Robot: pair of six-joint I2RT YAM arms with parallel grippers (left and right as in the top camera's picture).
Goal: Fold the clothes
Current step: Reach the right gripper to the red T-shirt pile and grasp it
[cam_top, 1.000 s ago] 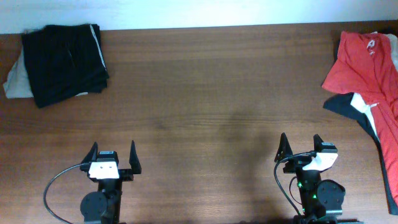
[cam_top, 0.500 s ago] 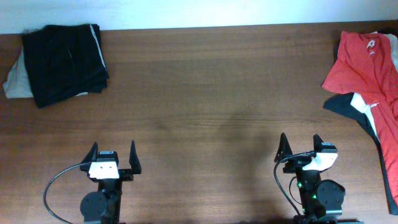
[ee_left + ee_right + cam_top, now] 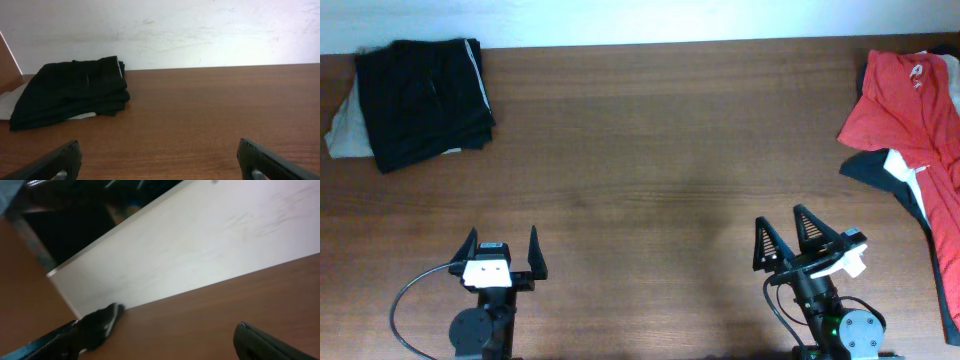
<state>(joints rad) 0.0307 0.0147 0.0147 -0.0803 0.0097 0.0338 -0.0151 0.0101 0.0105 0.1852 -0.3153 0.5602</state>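
Note:
An orange-red T-shirt (image 3: 903,105) with white print lies crumpled at the table's far right, over a navy and white garment (image 3: 910,185). A folded black garment (image 3: 423,100) sits at the far left on a pale one (image 3: 342,132); the black one also shows in the left wrist view (image 3: 70,90) and, blurred, in the right wrist view (image 3: 97,325). My left gripper (image 3: 503,258) is open and empty near the front edge, also in its wrist view (image 3: 160,160). My right gripper (image 3: 787,240) is open and empty, raised and tilted, far from the T-shirt.
The brown wooden table (image 3: 650,150) has a pale wall along its far edge (image 3: 165,30). The garments at the right hang over the table's right edge. A black cable (image 3: 405,300) loops beside the left arm's base.
My right arm has lifted and tilted, its open fingers now pointing toward the left and up. The left arm and the clothes have not moved.

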